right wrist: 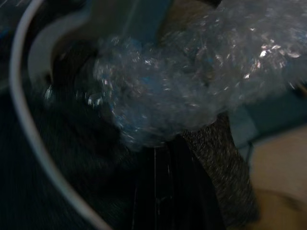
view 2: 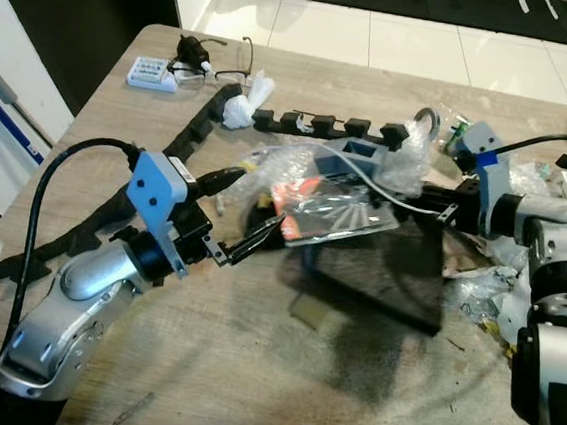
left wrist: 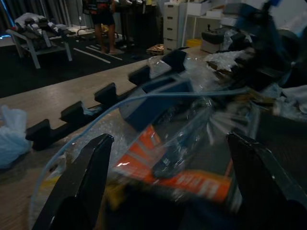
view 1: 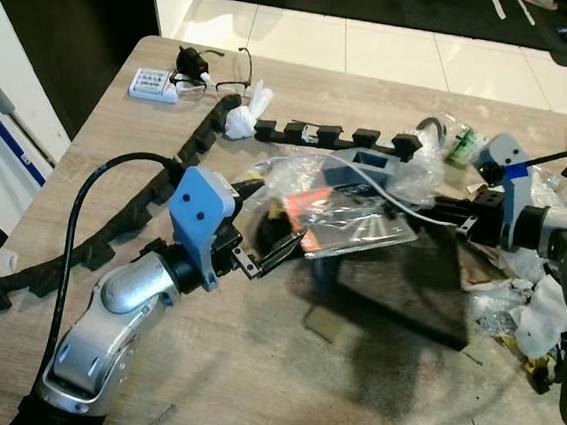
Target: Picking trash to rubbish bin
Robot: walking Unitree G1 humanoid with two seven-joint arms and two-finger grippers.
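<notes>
A light wooden table (view 1: 276, 393) carries a heap of crinkled clear plastic packaging with an orange insert (view 1: 340, 203) at its centre, resting partly on a dark grey foam slab (view 1: 408, 280). The left gripper (view 1: 278, 244) is released, fingers spread just left of the heap. The right gripper (view 1: 442, 214) reaches into the heap from the right; its finger state cannot be told.

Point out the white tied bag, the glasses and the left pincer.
white tied bag (view 1: 242, 118), left eye view, on its bulging body.
glasses (view 1: 237, 86), left eye view, on the dark frame.
left pincer (view 1: 278, 244), left eye view, midway between its black fingertips at the clear wrapper.
</notes>
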